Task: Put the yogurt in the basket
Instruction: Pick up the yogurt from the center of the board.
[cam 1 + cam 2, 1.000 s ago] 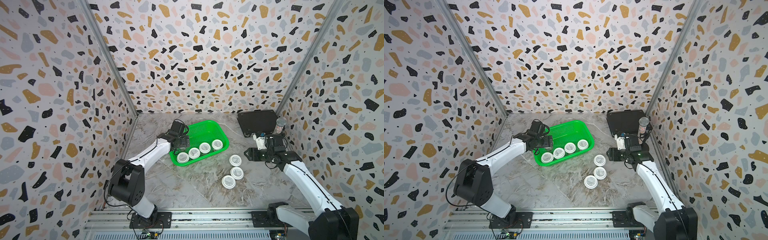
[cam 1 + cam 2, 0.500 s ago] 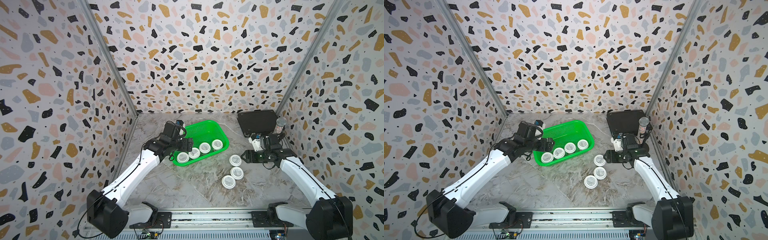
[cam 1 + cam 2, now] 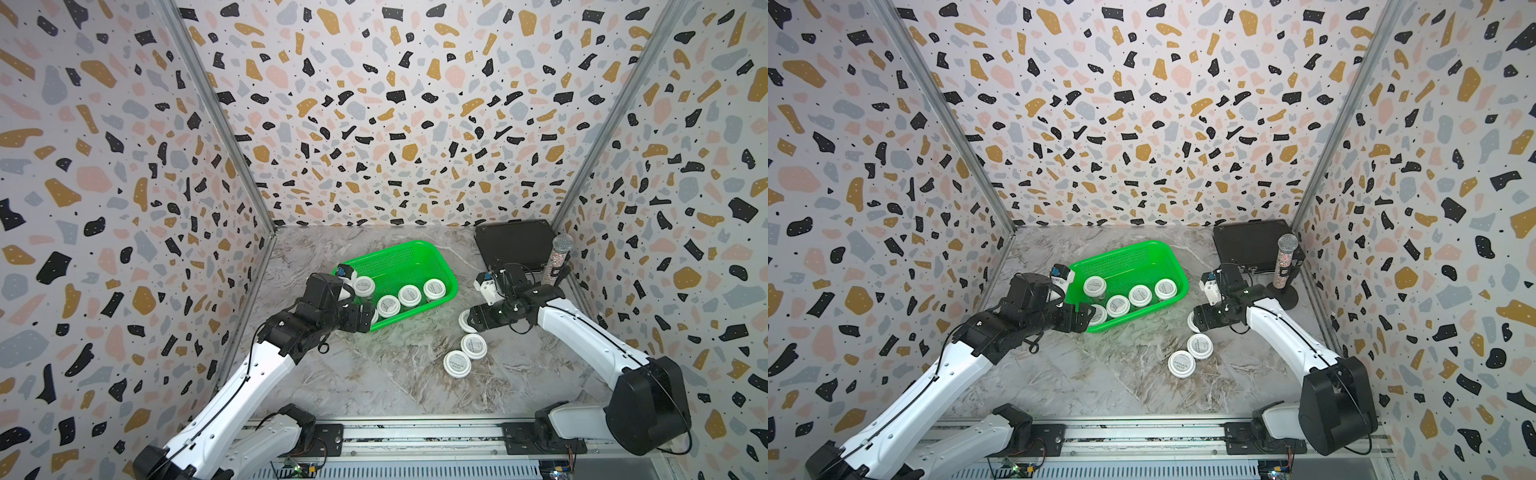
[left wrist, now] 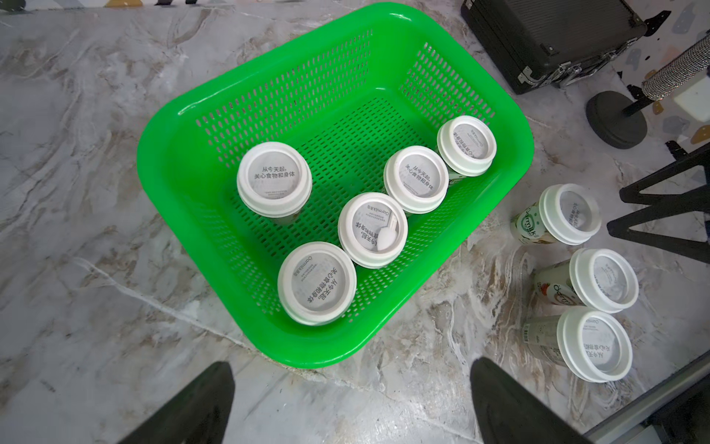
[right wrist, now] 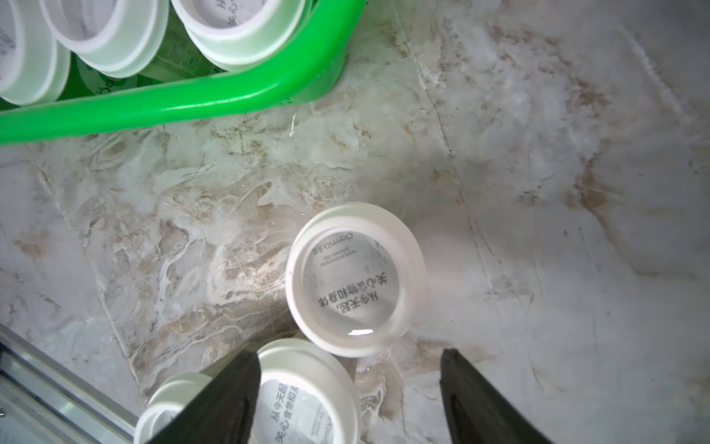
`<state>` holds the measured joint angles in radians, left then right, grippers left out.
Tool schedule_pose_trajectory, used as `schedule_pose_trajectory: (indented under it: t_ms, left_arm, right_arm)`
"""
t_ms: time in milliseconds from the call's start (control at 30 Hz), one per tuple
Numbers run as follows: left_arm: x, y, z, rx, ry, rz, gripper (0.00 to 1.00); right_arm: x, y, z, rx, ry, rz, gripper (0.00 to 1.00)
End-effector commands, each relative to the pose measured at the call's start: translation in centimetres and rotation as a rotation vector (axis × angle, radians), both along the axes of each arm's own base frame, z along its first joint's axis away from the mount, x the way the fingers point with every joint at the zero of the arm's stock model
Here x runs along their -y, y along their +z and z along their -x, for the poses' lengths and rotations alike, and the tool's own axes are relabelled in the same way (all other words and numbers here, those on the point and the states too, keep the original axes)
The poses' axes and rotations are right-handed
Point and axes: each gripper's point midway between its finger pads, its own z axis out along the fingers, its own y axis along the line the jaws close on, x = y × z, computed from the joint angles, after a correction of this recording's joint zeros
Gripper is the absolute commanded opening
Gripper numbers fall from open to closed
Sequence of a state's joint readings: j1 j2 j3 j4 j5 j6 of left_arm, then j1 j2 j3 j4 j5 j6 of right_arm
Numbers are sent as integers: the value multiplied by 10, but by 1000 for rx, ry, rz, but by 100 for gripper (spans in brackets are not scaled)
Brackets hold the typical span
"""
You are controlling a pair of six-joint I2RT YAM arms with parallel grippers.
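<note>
Yogurt cups point(image 4: 372, 228): five in green basket point(image 4: 307, 353), three on tabletop point(image 4: 96, 192) just beside it | left gripper point(image 4: 349, 367) spread, empty | right gripper point(image 5: 347, 353) spread, empty, poised at nearest cup point(image 5: 353, 280) | risk: a finger clips neighbouring cup point(image 5: 305, 403), toppling it.

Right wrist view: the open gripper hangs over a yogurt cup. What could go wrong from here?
1. One finger of the right gripper overlaps the neighbouring cup, so closing on the target cup might knock it over.
2. The left gripper, open by the basket rim, could nudge it.
</note>
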<state>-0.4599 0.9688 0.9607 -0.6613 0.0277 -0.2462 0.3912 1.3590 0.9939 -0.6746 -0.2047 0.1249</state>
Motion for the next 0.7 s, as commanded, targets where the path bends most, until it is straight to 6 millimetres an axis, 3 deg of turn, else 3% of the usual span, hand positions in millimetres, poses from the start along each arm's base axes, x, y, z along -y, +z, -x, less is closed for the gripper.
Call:
schedule_pose_trajectory:
  t_ms: [0, 667]
  left_arm:
    - [-6, -1, -3, 20, 21, -20, 99]
    - [-7, -5, -2, -5, 21, -31, 99]
  right_arm:
    - [4, 5, -4, 19, 8, 71, 80]
    - [-12, -13, -13, -16, 42, 133, 77]
